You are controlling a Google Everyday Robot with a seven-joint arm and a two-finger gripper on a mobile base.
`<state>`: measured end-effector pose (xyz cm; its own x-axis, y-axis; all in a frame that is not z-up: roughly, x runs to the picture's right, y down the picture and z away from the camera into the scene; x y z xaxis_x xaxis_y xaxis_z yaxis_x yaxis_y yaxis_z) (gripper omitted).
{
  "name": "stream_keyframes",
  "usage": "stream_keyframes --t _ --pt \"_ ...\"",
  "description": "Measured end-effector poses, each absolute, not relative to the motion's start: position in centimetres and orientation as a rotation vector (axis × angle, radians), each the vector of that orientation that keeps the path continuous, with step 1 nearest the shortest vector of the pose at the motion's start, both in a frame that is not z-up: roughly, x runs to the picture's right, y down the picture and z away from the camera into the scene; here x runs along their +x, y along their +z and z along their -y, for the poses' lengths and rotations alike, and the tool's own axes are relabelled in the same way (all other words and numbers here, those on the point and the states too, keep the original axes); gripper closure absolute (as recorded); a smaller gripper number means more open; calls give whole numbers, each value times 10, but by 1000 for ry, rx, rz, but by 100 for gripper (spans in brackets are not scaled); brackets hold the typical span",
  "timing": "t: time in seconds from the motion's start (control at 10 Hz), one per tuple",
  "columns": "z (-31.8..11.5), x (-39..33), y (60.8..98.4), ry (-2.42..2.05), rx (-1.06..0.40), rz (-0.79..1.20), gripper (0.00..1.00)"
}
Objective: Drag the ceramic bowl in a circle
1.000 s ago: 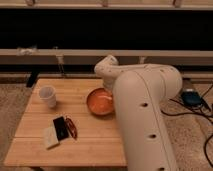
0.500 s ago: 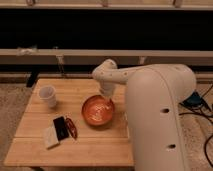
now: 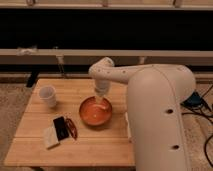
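The white arm bends down from its elbow, putting the gripper (image 3: 101, 101) above the ceramic bowl (image 3: 95, 111) at mid-table (image 3: 75, 145). The arm's bulk hides the table's right edge.

A small white cup (image 3: 47, 95) stands on the light wooden table (image 3: 75, 145), well apart from a flat black-and-white packet (image 3: 56, 132).

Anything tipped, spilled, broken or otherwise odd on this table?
Nothing stands out. The ceramic bowl sits flat on the wooden table, with the end effector above it. The white cup stands upright at the left, and the small dark and white items lie flat near the front. No spill shows.
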<state>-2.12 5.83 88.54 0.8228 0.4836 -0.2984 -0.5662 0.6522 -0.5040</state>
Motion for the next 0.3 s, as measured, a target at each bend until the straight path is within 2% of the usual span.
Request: stream_keyframes --t 0.3 --pt "-58 -23 878 545 -662 -61 20"
